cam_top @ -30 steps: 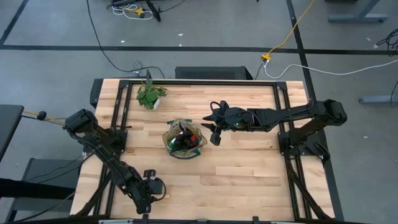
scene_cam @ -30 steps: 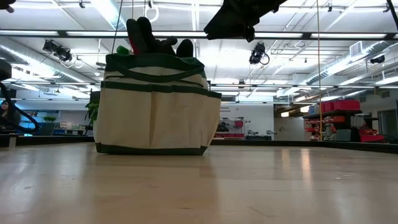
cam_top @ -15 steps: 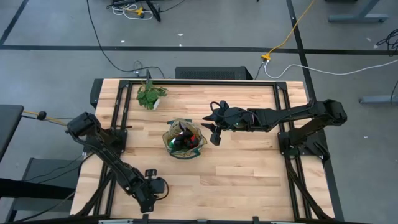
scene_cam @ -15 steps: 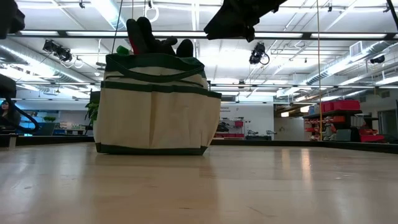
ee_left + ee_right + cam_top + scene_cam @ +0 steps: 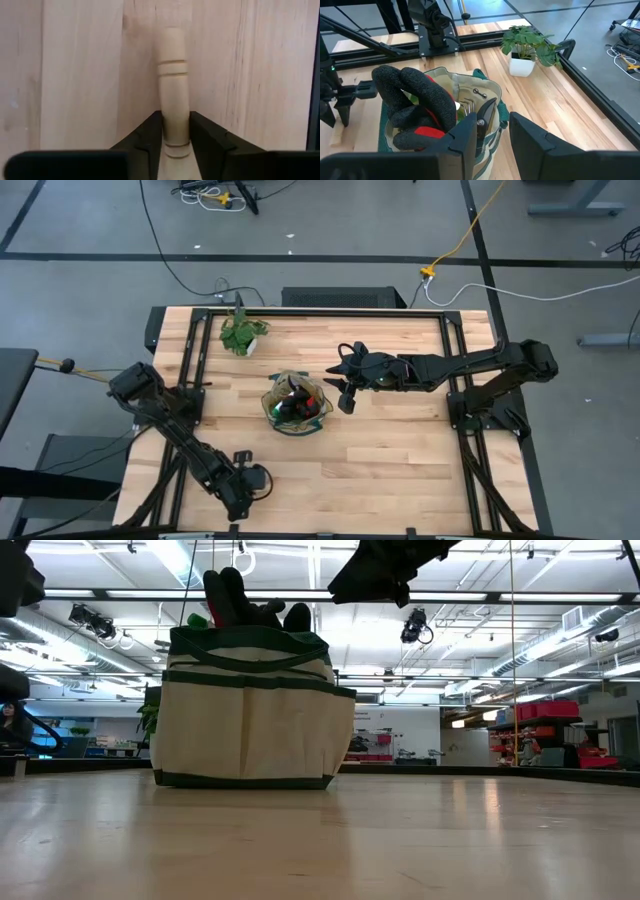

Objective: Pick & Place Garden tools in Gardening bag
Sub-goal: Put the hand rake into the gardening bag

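Note:
The gardening bag [image 5: 296,403] stands upright mid-table, beige with green trim [image 5: 250,710]. Black-and-red gloves [image 5: 412,107] and dark-handled shears [image 5: 485,117] stick out of its top. My left gripper [image 5: 247,481] is at the table's near left, shut on the pale wooden handle of a hand fork [image 5: 172,75]. The fork's metal end is hidden. My right gripper [image 5: 345,387] hovers open just right of the bag, above its rim, with nothing between its fingers [image 5: 490,132]. My left gripper pinches the wooden handle [image 5: 175,125] between its two fingers, one finger [image 5: 150,135] on each long side, near the grooved rings at one end. The fingers come steeply from above and lie across the handle. The handle's free end points away, low over the tabletop.
A small potted plant [image 5: 241,333] stands at the far left of the table [image 5: 400,450]. Black frame rails [image 5: 190,370] run along the table's left and right sides. The right arm [image 5: 385,570] hangs above the bag.
My left gripper has sunk a little toward the tabletop at the near left. The bag and the right arm have kept still.

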You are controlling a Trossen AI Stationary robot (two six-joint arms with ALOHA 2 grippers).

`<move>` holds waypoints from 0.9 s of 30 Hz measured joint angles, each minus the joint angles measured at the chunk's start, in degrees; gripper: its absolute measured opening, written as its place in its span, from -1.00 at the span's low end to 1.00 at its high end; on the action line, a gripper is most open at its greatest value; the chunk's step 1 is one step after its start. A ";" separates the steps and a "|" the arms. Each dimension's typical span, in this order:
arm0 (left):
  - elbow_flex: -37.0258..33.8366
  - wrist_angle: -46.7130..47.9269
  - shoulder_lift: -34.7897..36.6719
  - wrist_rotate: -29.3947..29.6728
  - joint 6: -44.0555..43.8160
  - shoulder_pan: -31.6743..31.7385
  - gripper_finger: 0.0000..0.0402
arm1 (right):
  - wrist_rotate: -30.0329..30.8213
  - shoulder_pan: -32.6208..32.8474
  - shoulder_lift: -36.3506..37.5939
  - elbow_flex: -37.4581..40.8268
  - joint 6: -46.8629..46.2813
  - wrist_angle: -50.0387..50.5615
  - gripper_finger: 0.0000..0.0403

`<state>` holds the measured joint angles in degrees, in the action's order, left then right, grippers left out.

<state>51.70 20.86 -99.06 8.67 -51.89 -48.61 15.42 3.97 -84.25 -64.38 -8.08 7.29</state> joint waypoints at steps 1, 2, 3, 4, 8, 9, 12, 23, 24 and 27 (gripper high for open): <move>0.10 0.13 -0.50 -0.30 0.01 0.29 -0.53 | 0.00 0.00 0.00 0.00 0.02 0.00 -0.41; 0.11 0.21 -0.80 -0.88 0.00 0.47 -0.57 | 0.00 0.00 0.00 0.00 0.01 0.00 -0.41; 0.11 0.33 -1.01 -1.61 0.02 0.58 -0.62 | 0.00 0.00 0.00 0.00 0.01 0.00 -0.41; 0.11 0.48 -1.04 -2.30 0.01 0.64 -0.63 | 0.00 0.00 0.00 0.00 0.02 0.00 -0.41; 0.81 1.56 -0.67 -2.51 0.06 0.95 -0.63 | 0.00 0.00 0.00 0.00 0.02 0.00 -0.41; 1.36 2.38 -0.55 -2.19 0.13 0.95 -0.63 | 0.00 0.00 0.00 0.00 0.01 0.00 -0.41; 3.78 6.61 -0.86 -0.81 0.65 0.93 -0.63 | 0.00 0.00 0.00 0.00 0.01 -0.02 -0.41; 13.32 19.46 -0.71 9.10 3.25 0.81 -0.63 | -0.02 0.00 0.00 0.00 0.00 -0.13 -0.41; 14.15 21.06 -0.71 9.96 3.51 0.82 -0.63 | -0.02 0.00 0.00 0.00 0.02 -0.13 -0.41; 17.01 25.88 -0.71 12.53 3.70 0.82 -0.63 | -0.02 0.00 0.00 0.00 0.01 -0.08 -0.41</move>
<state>68.72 46.74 -99.77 21.20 -48.18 -47.79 15.40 3.97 -84.25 -64.38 -8.07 7.21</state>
